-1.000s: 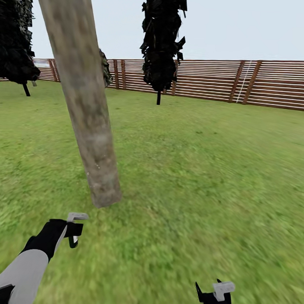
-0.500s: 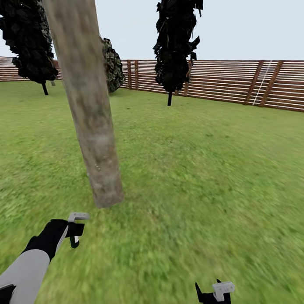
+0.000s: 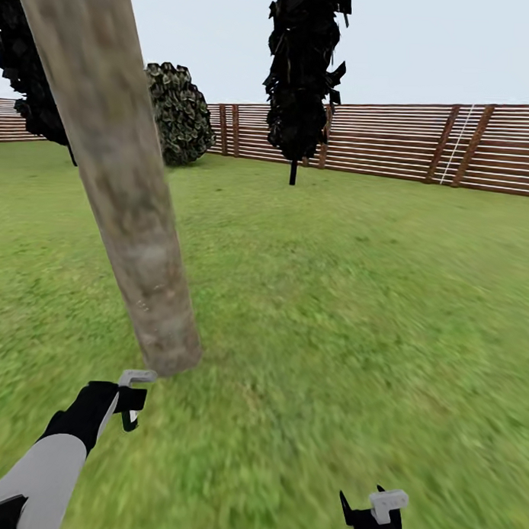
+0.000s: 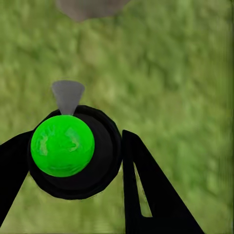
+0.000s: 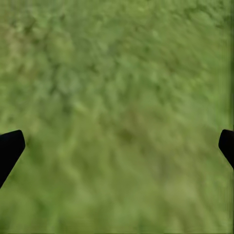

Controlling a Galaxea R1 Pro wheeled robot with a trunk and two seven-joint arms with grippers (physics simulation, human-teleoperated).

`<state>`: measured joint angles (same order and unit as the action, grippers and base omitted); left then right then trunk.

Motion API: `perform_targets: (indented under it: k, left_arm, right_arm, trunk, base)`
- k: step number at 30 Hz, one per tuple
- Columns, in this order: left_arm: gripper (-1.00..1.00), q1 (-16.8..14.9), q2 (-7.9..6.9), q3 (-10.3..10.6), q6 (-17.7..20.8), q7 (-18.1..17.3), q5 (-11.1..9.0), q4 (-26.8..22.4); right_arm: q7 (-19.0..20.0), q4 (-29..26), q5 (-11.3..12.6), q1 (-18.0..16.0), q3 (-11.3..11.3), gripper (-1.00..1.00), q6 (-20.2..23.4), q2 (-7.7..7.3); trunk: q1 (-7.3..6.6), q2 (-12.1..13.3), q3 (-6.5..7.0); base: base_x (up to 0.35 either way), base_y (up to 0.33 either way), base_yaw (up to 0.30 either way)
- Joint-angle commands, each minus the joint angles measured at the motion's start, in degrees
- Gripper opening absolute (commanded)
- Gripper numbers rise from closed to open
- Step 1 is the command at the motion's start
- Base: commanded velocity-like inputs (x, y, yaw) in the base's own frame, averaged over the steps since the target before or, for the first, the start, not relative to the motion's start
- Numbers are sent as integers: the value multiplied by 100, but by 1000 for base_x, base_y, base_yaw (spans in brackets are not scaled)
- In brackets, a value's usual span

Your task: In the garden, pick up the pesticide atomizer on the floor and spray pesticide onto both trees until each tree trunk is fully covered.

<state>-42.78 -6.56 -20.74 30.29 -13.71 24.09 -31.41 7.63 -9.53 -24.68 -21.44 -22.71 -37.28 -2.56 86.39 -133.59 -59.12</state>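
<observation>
Green lawn runs to the far wooden fence [image 3: 421, 144]. Since a second ago the tree trunk [image 3: 122, 191] looms nearer — aiming comes next. Left tool [image 4: 92, 161] pinches the sprayer [image 4: 73, 151] just near its base; right tool [image 5: 117, 146] spread, empty

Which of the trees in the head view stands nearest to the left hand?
The tree trunk, thick and beige-grey, whose base lies just beyond the left hand. The black conifer and the round bush stand far back by the fence.

matt mottled tree trunk [image 3: 122, 191]; slatted wooden fence [image 3: 391, 139]
</observation>
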Motion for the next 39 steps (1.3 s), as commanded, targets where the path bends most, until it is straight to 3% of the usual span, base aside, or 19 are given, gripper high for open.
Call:
perform_targets:
  k: [1, 19, 28, 39]
  left_arm:
    - [-100, -5, 5, -35, 20, -54, 60, -13]
    - [-100, -4, 13, -35, 20, -52, 52, -12]
    - [-100, -3, 14, -35, 20, -52, 51, -14]
    - [-100, -3, 14, -35, 20, -52, 51, -6]
  right_arm:
    - [47, 4, -10, -4, -50, 100, -16, 1]
    - [48, 4, -10, -1, -50, 100, -16, 1]
    - [50, 4, -10, -2, -50, 100, -16, 1]
    - [48, 4, -10, -2, -50, 100, -16, 1]
  trunk:
    - [2, -2, -5]
    - [2, -2, -5]
    - [2, -2, -5]
    - [2, -2, -5]
  base:
    - [241, -185, 5]
    - [37, -266, 258]
    - [0, -274, 63]
    - [101, -270, 206]
